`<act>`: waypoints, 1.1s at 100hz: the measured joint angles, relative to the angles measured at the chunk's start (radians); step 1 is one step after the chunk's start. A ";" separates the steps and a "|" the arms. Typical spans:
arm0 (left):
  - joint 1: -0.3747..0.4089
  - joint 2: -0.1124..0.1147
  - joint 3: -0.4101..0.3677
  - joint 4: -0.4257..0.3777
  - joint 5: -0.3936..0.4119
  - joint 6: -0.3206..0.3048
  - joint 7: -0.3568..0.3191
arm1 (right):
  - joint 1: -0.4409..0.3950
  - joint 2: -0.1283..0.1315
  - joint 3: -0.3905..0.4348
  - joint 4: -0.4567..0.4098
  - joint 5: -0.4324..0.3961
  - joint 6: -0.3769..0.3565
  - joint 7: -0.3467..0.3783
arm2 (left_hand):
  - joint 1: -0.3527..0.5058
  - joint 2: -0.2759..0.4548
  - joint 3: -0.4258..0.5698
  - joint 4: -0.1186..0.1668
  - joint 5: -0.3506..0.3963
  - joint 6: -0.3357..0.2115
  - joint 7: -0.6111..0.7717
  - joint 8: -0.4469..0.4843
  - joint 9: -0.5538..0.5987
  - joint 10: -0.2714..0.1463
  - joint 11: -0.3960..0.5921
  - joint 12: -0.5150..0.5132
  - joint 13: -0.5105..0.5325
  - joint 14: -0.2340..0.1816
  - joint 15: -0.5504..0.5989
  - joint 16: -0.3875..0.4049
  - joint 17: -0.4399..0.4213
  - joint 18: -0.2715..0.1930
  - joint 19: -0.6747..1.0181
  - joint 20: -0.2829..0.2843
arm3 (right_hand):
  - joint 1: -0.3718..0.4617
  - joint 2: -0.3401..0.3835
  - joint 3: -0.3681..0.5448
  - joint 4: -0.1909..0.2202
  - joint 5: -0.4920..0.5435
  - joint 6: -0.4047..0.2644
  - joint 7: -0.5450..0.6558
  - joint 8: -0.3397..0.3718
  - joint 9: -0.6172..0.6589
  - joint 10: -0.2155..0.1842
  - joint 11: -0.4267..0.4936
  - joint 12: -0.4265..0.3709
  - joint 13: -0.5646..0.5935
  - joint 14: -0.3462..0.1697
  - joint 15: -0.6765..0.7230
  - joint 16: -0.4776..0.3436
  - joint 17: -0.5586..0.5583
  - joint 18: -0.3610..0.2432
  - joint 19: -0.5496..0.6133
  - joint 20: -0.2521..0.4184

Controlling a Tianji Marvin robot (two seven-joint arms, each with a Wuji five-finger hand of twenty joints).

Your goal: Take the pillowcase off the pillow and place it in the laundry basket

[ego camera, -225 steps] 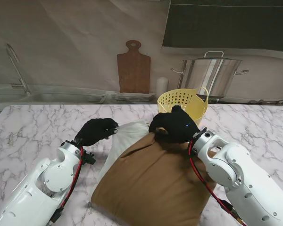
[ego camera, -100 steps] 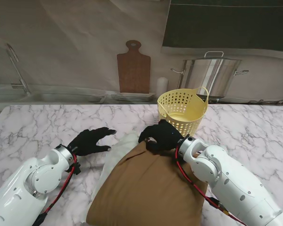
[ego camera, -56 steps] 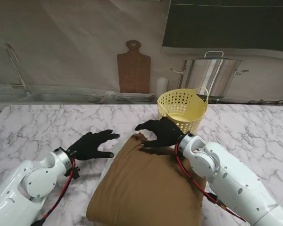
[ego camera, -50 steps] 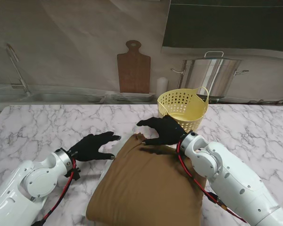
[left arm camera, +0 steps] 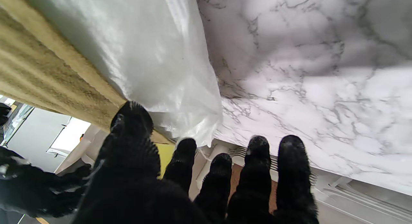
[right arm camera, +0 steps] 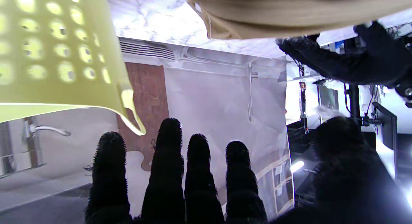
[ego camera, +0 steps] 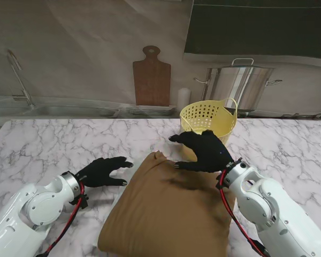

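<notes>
Both hands empty, fingers spread.
Your left hand (ego camera: pixel 102 171) sits beside the pillow (left arm camera: pixel 151 56); your right hand (ego camera: pixel 204 151) hovers over the brown pillowcase (ego camera: pixel 168 209), the laundry basket (ego camera: pixel 208 119) just beyond.

Stand view: high behind the arms, looking down across the bench (ego camera: pixel 53 139) toward the back wall. Left wrist view: close, inverted, along the fingers (left arm camera: pixel 289 172) at the pillow (left arm camera: pixel 154 56). Right wrist view: close, inverted, beside the basket (right arm camera: pixel 54 56). All share the pillowcase (ego camera: pixel 166 214).
</notes>
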 measured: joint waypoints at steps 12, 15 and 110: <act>0.000 0.009 0.007 0.000 -0.001 -0.006 -0.022 | -0.098 0.012 0.059 -0.052 -0.063 -0.001 -0.004 | 0.008 0.000 0.000 0.000 0.069 0.000 0.050 0.050 0.036 0.000 0.003 0.013 0.000 0.000 0.002 0.000 0.001 0.000 0.000 0.003 | 0.072 -0.009 0.007 0.012 0.000 -0.024 0.000 0.000 0.000 0.000 -0.001 -0.009 -0.001 0.002 -0.010 -0.012 0.000 0.000 0.000 0.001; -0.002 0.012 0.015 0.000 -0.003 -0.006 -0.025 | -0.116 0.016 0.067 -0.055 -0.074 0.000 -0.006 | 0.009 0.000 0.000 0.000 0.069 0.000 0.050 0.053 0.036 0.000 0.007 0.015 0.000 0.000 0.002 0.000 0.001 0.000 0.000 0.003 | 0.102 -0.022 0.007 0.015 0.001 -0.027 0.000 0.000 0.000 0.001 -0.001 -0.010 -0.001 0.003 -0.010 -0.012 0.000 0.000 0.000 0.001; -0.028 0.009 0.150 -0.034 -0.170 -0.047 0.010 | -0.040 0.030 -0.059 0.112 0.057 0.056 0.046 | -0.025 0.043 0.011 0.011 -0.105 -0.015 -0.080 -0.023 0.036 -0.016 0.009 0.030 0.011 0.008 0.010 0.000 0.000 0.000 0.000 0.022 | 0.044 -0.041 0.098 0.036 0.000 -0.050 -0.014 0.005 0.000 0.001 -0.023 -0.024 -0.011 0.014 -0.032 -0.024 -0.010 -0.001 -0.013 0.010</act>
